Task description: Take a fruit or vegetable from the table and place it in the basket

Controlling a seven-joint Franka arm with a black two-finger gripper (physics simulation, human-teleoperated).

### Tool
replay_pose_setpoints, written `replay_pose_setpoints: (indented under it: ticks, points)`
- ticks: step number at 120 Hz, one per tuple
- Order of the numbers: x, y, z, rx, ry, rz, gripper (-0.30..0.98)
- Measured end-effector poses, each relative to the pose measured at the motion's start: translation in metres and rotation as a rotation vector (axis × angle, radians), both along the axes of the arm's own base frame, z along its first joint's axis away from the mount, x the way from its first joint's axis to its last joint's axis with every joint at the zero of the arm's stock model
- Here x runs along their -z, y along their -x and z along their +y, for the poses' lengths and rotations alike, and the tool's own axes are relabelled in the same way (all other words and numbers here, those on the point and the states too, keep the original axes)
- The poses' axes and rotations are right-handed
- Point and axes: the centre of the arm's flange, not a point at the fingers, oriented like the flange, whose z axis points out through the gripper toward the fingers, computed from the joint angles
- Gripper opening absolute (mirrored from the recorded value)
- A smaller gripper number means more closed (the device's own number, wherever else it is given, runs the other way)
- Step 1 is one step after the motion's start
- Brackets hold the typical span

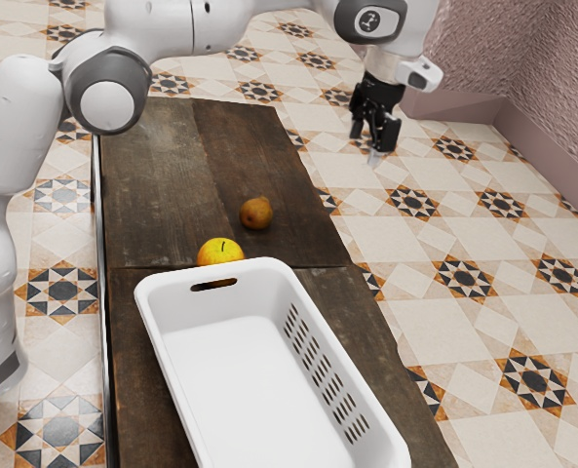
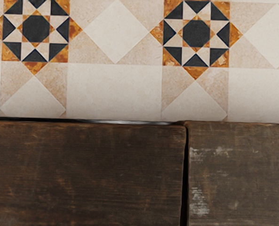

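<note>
In the exterior view, the end effector (image 1: 373, 144) hung released, its fingers apart, at the far right. The brown fruit (image 1: 256, 214) and yellow apple (image 1: 219, 253) lay on the table (image 1: 152, 180), nearer and to its left, the apple just beyond the basket's (image 1: 287, 278) far end.

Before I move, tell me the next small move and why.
I'd probably ease the end effector toward the exterior view's left, toward the brown fruit: it looks empty and shows right of that fruit, which sits outside the basket.
</note>
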Motion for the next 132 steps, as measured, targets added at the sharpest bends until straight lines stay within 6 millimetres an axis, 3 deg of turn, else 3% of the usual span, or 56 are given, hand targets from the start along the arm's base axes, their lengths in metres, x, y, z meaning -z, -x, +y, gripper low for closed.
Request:
replay_pose_setpoints:
  ticks: [29, 39, 44, 56, 71, 80, 106, 132]
  points:
    - [-0.005, -0.001, 0.001, -0.002, 0.005, -0.033, 0.69]
    - [-0.003, -0.001, 0.023, -0.043, 0.029, -0.034, 0.69]
    - [-0.006, 0.001, 0.024, -0.031, 0.026, -0.043, 0.69]
    - [0.002, -0.005, 0.002, 0.093, -0.01, -0.035, 0.69]
    - [0.052, -0.025, -0.003, 0.264, -0.049, 0.039, 0.69]
    - [0.069, -0.032, -0.001, 0.354, -0.061, 0.062, 0.69]
    - [0.072, -0.035, -0.011, 0.591, -0.096, 0.077, 0.69]
    - [0.062, -0.027, -0.01, 0.783, -0.096, 0.101, 0.69]
